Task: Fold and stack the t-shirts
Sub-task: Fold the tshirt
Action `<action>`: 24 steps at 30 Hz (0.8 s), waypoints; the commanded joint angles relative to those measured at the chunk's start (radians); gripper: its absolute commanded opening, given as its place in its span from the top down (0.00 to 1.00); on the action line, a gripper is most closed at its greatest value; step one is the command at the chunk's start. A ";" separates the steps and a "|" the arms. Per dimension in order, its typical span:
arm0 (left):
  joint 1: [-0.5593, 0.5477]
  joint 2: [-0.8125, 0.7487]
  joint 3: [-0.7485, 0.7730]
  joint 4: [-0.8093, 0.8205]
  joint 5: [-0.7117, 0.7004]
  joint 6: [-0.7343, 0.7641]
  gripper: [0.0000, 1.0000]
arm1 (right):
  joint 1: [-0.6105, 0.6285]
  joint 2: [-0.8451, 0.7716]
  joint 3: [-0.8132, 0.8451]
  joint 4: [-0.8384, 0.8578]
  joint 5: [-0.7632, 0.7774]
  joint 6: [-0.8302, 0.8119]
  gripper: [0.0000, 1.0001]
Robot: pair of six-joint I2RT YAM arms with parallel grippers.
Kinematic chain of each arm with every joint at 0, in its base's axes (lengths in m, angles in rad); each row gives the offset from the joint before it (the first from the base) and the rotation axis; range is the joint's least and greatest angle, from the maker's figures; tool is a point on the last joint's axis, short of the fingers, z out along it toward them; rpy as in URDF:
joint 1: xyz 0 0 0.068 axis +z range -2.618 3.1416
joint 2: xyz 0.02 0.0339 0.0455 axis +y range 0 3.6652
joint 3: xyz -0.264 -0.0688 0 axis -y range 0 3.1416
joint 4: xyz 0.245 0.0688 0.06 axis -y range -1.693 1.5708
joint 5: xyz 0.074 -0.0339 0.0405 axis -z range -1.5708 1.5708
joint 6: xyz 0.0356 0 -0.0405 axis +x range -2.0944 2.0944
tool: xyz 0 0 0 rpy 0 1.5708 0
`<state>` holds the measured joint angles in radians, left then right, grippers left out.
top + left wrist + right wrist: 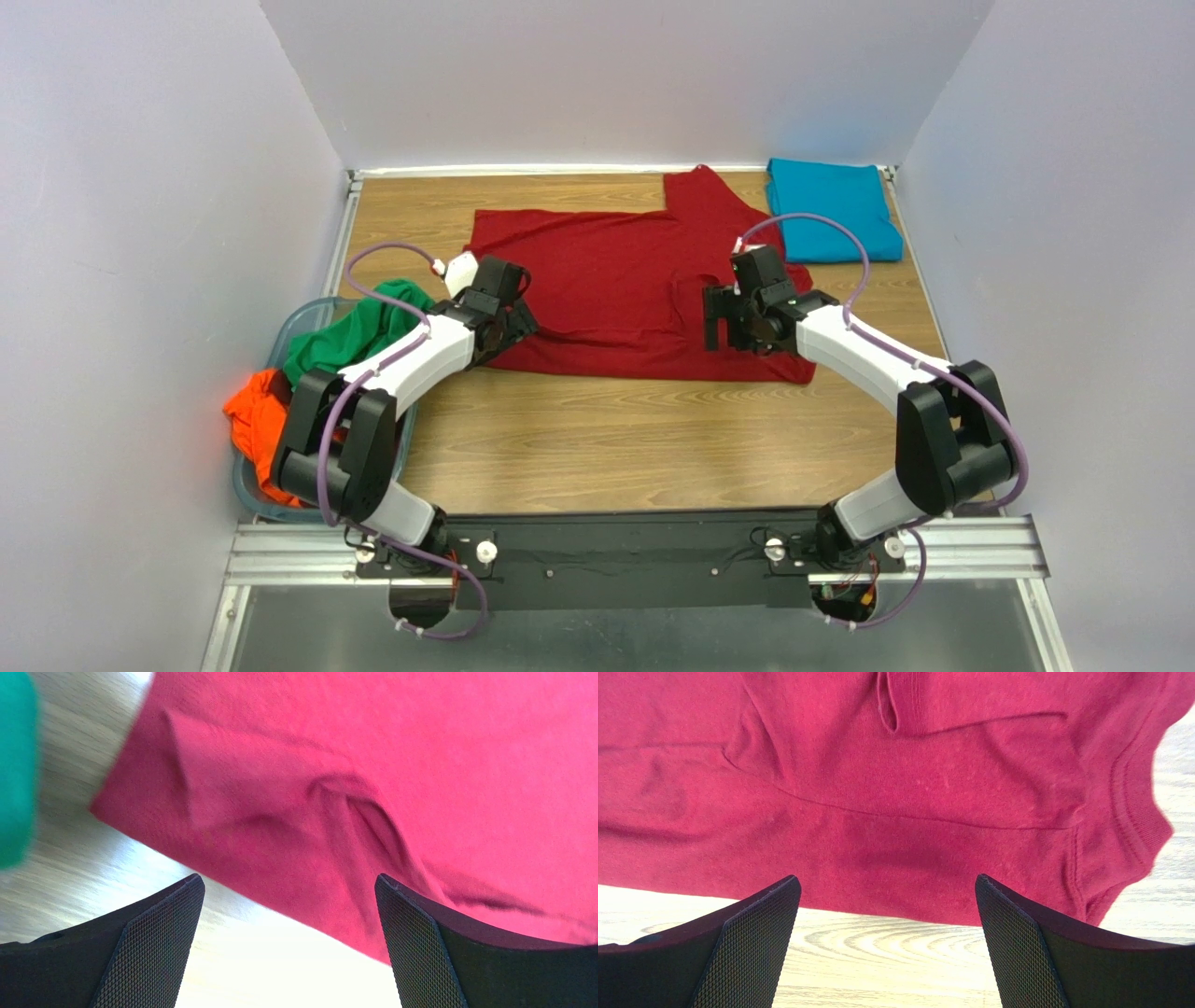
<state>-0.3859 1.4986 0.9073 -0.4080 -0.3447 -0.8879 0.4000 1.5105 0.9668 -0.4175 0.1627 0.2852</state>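
The dark red t-shirt lies spread flat on the wooden table, one sleeve pointing to the back. My left gripper is open and empty over the shirt's near-left corner; in the left wrist view its jaws straddle the shirt's edge. My right gripper is open and empty at the shirt's near-right edge; in the right wrist view the hem and a sleeve lie just beyond the fingertips. A folded teal-blue t-shirt lies at the back right. The green t-shirt and orange t-shirt sit bunched at the left.
A clear plastic bin at the table's left edge holds the green and orange shirts. White walls enclose the table on three sides. Bare wood lies between the red shirt and the arm bases. A green blur shows in the left wrist view.
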 commanded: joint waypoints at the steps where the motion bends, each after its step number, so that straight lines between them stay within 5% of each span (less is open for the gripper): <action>1: 0.036 0.017 0.010 0.046 -0.077 -0.017 0.02 | 0.002 0.024 -0.023 0.013 -0.020 0.008 0.00; 24: 0.125 0.173 0.097 0.066 -0.088 -0.009 0.35 | 0.002 0.070 -0.033 0.014 0.067 0.000 0.00</action>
<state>-0.2722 1.6394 0.9672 -0.3542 -0.4015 -0.9012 0.4000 1.5688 0.9466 -0.4118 0.1898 0.2871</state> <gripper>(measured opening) 0.660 0.998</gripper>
